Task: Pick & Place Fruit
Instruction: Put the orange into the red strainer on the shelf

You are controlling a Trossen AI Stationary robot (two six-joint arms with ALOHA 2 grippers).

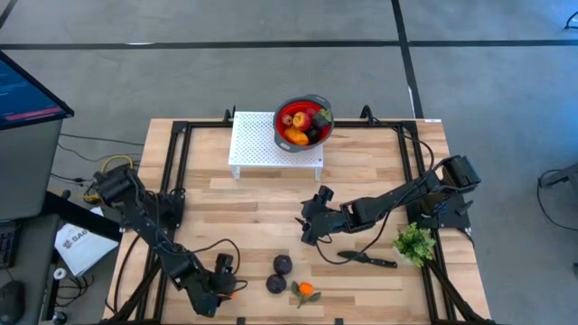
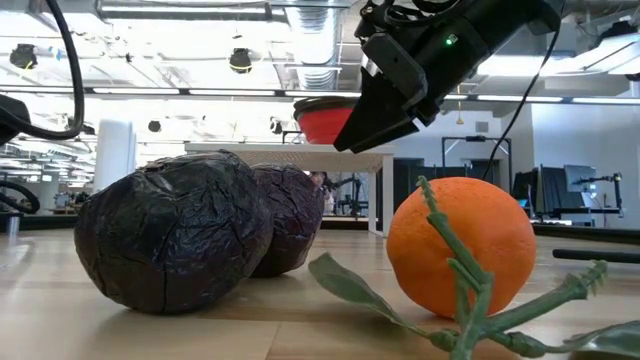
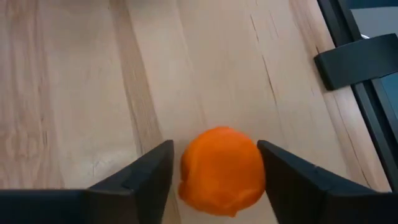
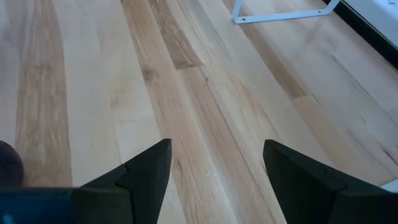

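Observation:
A small orange fruit (image 3: 221,171) lies on the wooden table near its front edge. My left gripper (image 1: 228,285) reaches down over it, open, with a finger on either side. To its right lie two dark purple fruits (image 1: 283,264) (image 1: 275,284) and an orange with green leaves (image 1: 306,290). At the back, a grey bowl (image 1: 303,101) holding red and orange fruit stands on a white perforated stand (image 1: 257,144). My right gripper (image 1: 312,224) hangs open above the table's middle, nothing between its fingers (image 4: 149,171). My left gripper comes slanting down from above and flanks the small orange fruit, which rests on the table. One finger (image 3: 280,174) stands against the fruit's side (image 3: 258,171), or nearly so; I cannot tell whether it touches. A sliver of table shows between the other finger and the fruit.
A black knife (image 1: 366,259) and a green leafy bunch (image 1: 414,243) lie at the right. A black frame rail (image 3: 357,59) runs along the table's edges. Bare wood lies between the stand and the fruit at the front.

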